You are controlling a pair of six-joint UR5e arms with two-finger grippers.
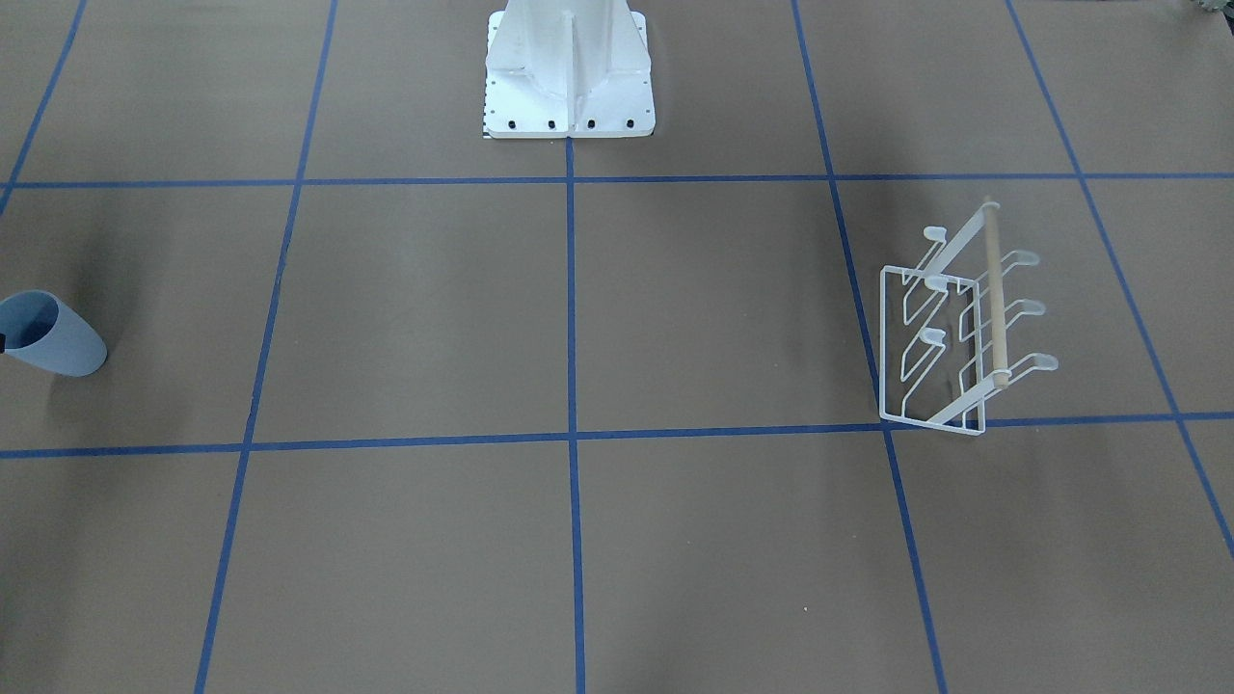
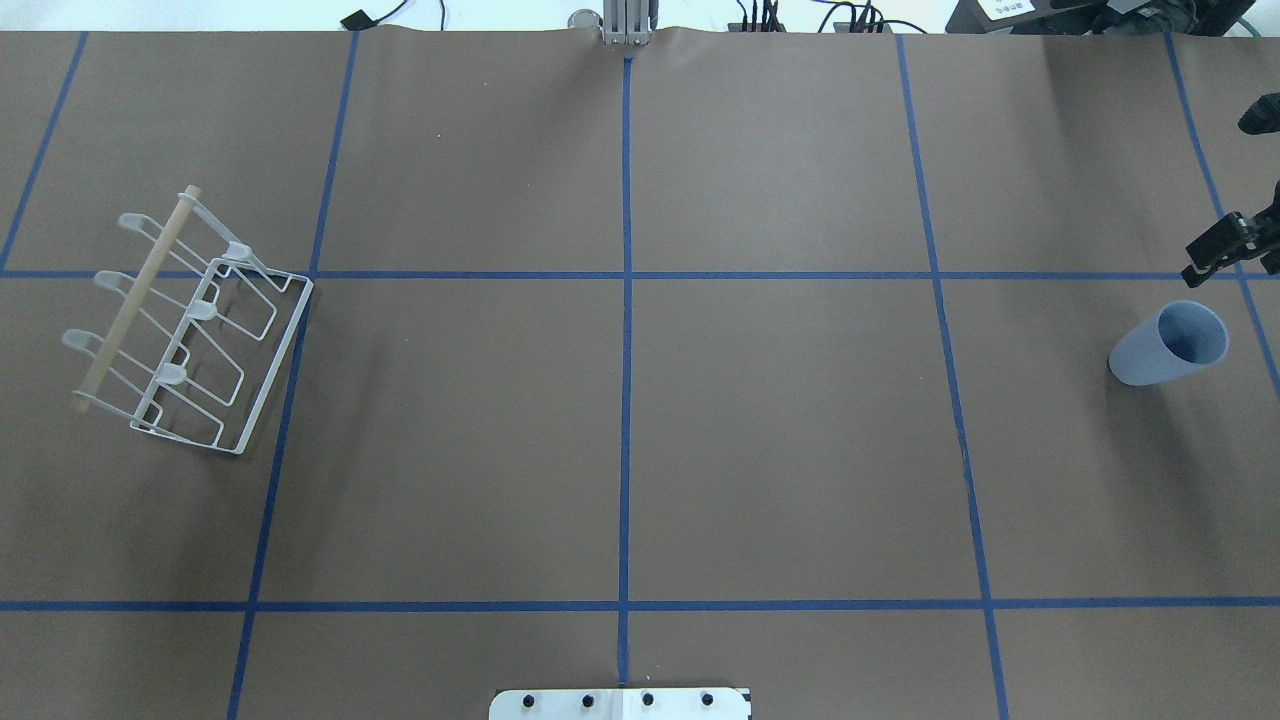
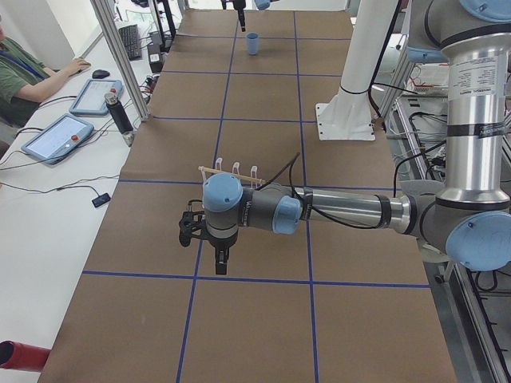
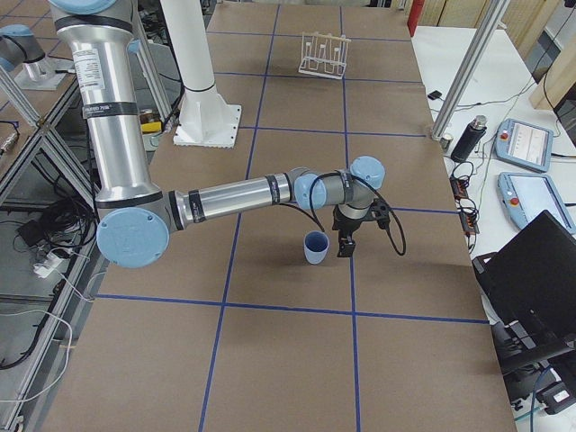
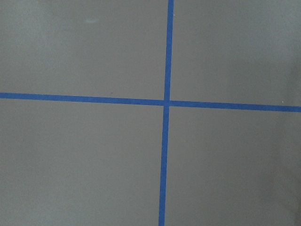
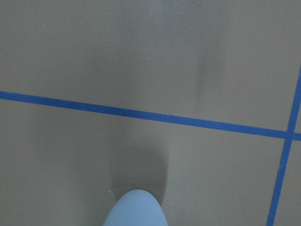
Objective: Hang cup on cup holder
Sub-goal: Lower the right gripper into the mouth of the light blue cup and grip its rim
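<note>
1. Nearest in the right-side view, the right gripper (image 4: 346,247) hangs fingers-down just beside the cup (image 4: 316,247), on the operators' side of it. Whether its jaws stand apart or together cannot be told, but it does not touch the cup. It is not seen carrying anything.
2. The cup, light blue and handleless, stands upright with its mouth up at the robot's right end of the table (image 2: 780,430). The task looks barely begun, with the cup not yet lifted.
3. A sideways approach could nudge the light tumbler over. Its smooth, tapered wall could also slide out of a two-finger pinch, more so on the long carry across the table.
4. Far off at the opposite end sits the cup holder (image 4: 324,54), well apart from the cup, with all its prongs (image 1: 1039,362) bare beneath the wooden dowel (image 1: 993,289). The wire frame looks light, so a cup pressed on off-line could shove or tip it, or glance off an angled prong.
5. Beyond it the left gripper (image 3: 220,259) hangs over bare table near the rack, and its jaw state cannot be told. A crossing arm could crowd it there.
</note>
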